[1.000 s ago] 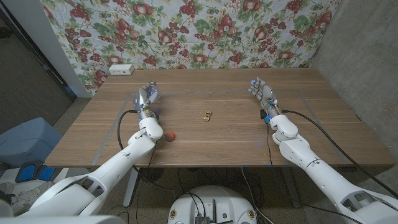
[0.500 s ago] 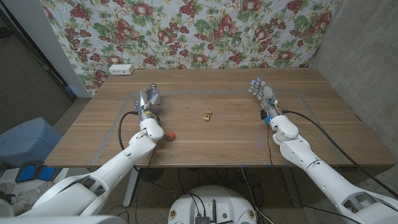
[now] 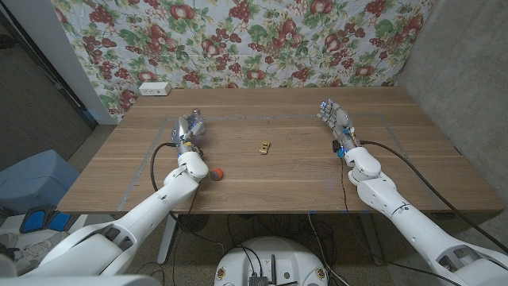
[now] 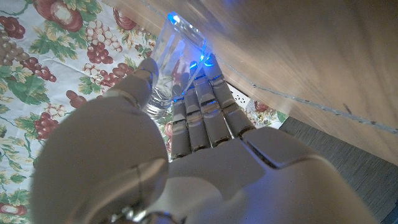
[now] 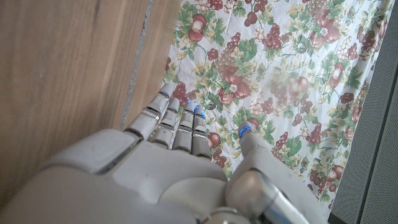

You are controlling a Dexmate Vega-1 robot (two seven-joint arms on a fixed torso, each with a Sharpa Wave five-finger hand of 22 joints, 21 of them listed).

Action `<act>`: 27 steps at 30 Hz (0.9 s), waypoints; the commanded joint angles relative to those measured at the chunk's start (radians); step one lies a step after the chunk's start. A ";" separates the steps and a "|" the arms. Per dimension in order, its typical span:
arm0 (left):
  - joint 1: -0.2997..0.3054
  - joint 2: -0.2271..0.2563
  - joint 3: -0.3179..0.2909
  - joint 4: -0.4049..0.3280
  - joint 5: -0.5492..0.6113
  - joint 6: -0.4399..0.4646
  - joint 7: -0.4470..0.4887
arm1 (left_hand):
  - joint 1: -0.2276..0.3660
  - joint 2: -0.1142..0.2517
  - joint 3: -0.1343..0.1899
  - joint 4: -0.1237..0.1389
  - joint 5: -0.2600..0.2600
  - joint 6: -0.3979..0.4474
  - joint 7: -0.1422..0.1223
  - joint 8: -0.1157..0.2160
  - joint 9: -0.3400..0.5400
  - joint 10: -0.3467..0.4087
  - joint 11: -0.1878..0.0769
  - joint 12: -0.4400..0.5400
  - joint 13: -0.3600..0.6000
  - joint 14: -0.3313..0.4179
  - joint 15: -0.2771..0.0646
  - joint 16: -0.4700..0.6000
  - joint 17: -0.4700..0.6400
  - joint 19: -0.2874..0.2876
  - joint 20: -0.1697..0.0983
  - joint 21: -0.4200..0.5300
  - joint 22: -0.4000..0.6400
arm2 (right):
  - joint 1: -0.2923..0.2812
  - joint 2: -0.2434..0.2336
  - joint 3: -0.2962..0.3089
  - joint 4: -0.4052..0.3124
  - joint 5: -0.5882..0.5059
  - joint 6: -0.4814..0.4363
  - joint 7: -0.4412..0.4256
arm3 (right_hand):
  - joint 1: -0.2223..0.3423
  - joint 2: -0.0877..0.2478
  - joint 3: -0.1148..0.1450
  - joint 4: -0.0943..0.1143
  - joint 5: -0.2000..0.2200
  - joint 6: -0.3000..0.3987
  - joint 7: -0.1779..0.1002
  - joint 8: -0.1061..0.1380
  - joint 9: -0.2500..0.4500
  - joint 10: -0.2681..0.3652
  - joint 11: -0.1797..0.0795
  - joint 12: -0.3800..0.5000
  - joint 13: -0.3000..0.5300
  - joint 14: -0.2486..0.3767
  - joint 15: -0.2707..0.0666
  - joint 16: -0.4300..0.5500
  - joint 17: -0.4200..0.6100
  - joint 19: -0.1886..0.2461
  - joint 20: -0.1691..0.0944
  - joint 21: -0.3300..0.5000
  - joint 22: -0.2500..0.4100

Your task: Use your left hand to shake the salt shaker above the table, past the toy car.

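Observation:
At the table's left, my left hand [image 3: 189, 127] grips a clear glass salt shaker [image 3: 195, 117]. In the left wrist view the shaker [image 4: 169, 62] sits between the thumb and the fingers [image 4: 202, 106], lit blue by the fingertip lights. Its end lies close to the wood, and I cannot tell whether it touches. A small yellow toy car [image 3: 264, 146] stands mid-table, to the right of that hand. My right hand [image 3: 335, 119] hovers edge-down above the table's right, fingers apart, holding nothing. The right wrist view shows its fingers [image 5: 177, 124] beside the table.
A small red-orange object [image 3: 217, 172] lies by my left forearm near the front. A white box [image 3: 154, 88] sits at the table's back left corner. A flowered cloth [image 3: 262, 40] hangs behind the table. Bare wood [image 3: 302, 171] stretches between the two hands.

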 commanded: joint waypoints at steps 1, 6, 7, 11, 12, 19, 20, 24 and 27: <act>-0.003 0.015 0.008 -0.016 -0.005 0.025 -0.029 | -0.014 -0.027 -0.034 0.008 -0.001 0.107 -0.098 -0.001 0.001 0.162 -0.188 -0.009 0.005 -0.016 -0.157 0.001 0.005 -0.016 -0.088 -0.004 0.003 | -0.001 0.002 0.002 0.000 0.005 0.006 0.005 | -0.010 -0.003 0.004 -0.001 0.006 0.005 -0.001 0.002 0.004 0.005 0.001 0.000 0.005 0.005 0.002 0.000 0.005 0.006 0.001 -0.004 0.003; -0.001 0.021 0.009 -0.028 -0.007 0.043 -0.040 | -0.037 -0.040 -0.053 0.014 -0.001 0.100 -0.104 0.001 -0.001 0.134 -0.185 -0.020 0.005 -0.034 -0.154 -0.002 0.006 -0.028 -0.084 -0.010 0.003 | 0.002 0.003 0.001 0.006 0.009 0.006 0.012 | -0.012 -0.004 0.004 0.000 0.006 0.004 0.000 0.002 0.004 0.005 0.003 0.000 0.005 0.005 0.004 0.000 0.006 0.006 0.002 -0.004 0.003; 0.000 0.021 0.008 -0.030 -0.008 0.047 -0.041 | -0.047 -0.049 -0.063 0.015 -0.002 0.094 -0.105 0.001 -0.002 0.133 -0.183 -0.021 0.005 -0.045 -0.151 -0.005 0.006 -0.032 -0.078 -0.013 0.003 | 0.003 0.002 0.000 0.007 0.007 0.007 0.014 | -0.012 -0.004 0.003 0.000 0.006 0.004 0.000 0.002 0.004 0.005 0.003 0.000 0.005 0.005 0.005 -0.001 0.006 0.006 0.003 -0.003 0.003; 0.000 0.024 0.011 -0.034 -0.007 0.051 -0.045 | -0.097 -0.081 -0.106 0.025 -0.005 0.084 -0.118 0.004 -0.005 0.102 -0.176 -0.030 0.004 -0.078 -0.144 -0.008 0.008 -0.046 -0.069 -0.024 0.002 | 0.003 0.006 0.001 0.009 0.010 0.007 0.012 | -0.014 -0.006 0.002 0.001 0.006 0.003 0.000 0.002 0.004 0.005 0.004 0.000 0.005 0.005 0.004 -0.001 0.006 0.006 0.004 -0.003 0.003; 0.000 0.024 0.011 -0.033 -0.006 0.051 -0.044 | -0.106 -0.084 -0.113 0.027 -0.005 0.082 -0.117 0.004 -0.005 0.094 -0.175 -0.033 0.004 -0.085 -0.141 -0.008 0.008 -0.049 -0.066 -0.026 0.002 | 0.003 0.005 0.000 0.010 0.008 0.009 0.015 | -0.014 -0.006 0.002 0.001 0.005 0.002 0.000 0.001 0.004 0.006 0.005 0.001 0.005 0.005 0.005 -0.001 0.006 0.006 0.004 -0.003 0.003; 0.001 0.022 0.010 -0.033 -0.003 0.051 -0.033 | -0.179 -0.115 -0.180 0.034 -0.004 0.020 -0.127 0.000 -0.012 -0.040 -0.150 -0.061 0.003 -0.171 -0.104 -0.014 0.010 -0.115 -0.015 -0.070 0.003 | 0.002 0.008 0.002 0.010 0.009 0.008 0.008 | -0.017 -0.008 0.000 0.002 0.005 0.002 -0.001 0.001 0.004 0.005 0.004 0.000 0.005 0.007 0.005 -0.001 0.006 0.006 0.004 -0.003 0.003; 0.002 0.021 0.009 -0.036 -0.003 0.054 -0.031 | -0.182 -0.116 -0.185 0.032 -0.004 0.005 -0.128 -0.002 -0.012 -0.048 -0.148 -0.060 0.003 -0.182 -0.100 -0.015 0.010 -0.130 -0.012 -0.079 0.003 | 0.002 0.007 0.001 0.011 0.008 0.009 0.009 | -0.017 -0.008 0.000 0.002 0.005 0.002 0.000 0.001 0.004 0.006 0.005 0.000 0.005 0.006 0.003 -0.001 0.006 0.006 0.004 -0.004 0.003; 0.002 0.025 0.012 -0.041 0.005 0.052 -0.027 | -0.192 -0.114 -0.200 0.029 -0.002 -0.033 -0.136 -0.003 -0.014 -0.096 -0.138 -0.060 0.002 -0.215 -0.093 -0.015 0.010 -0.149 -0.002 -0.096 0.003 | 0.003 0.009 0.001 0.014 0.007 0.014 0.010 | -0.019 -0.008 -0.001 0.003 0.005 0.001 0.000 0.001 0.004 0.007 0.005 0.001 0.005 0.006 0.004 -0.001 0.006 0.006 0.004 -0.003 0.003; 0.002 0.030 0.016 -0.048 0.013 0.055 -0.029 | -0.198 -0.117 -0.211 0.026 -0.001 -0.063 -0.144 -0.003 -0.015 -0.142 -0.130 -0.064 0.002 -0.247 -0.083 -0.019 0.007 -0.166 0.003 -0.110 0.003 | 0.004 0.009 0.001 0.015 0.006 0.014 0.010 | -0.020 -0.008 -0.001 0.003 0.005 0.001 0.000 0.001 0.004 0.006 0.005 0.001 0.005 0.005 0.006 -0.002 0.006 0.006 0.004 -0.003 0.003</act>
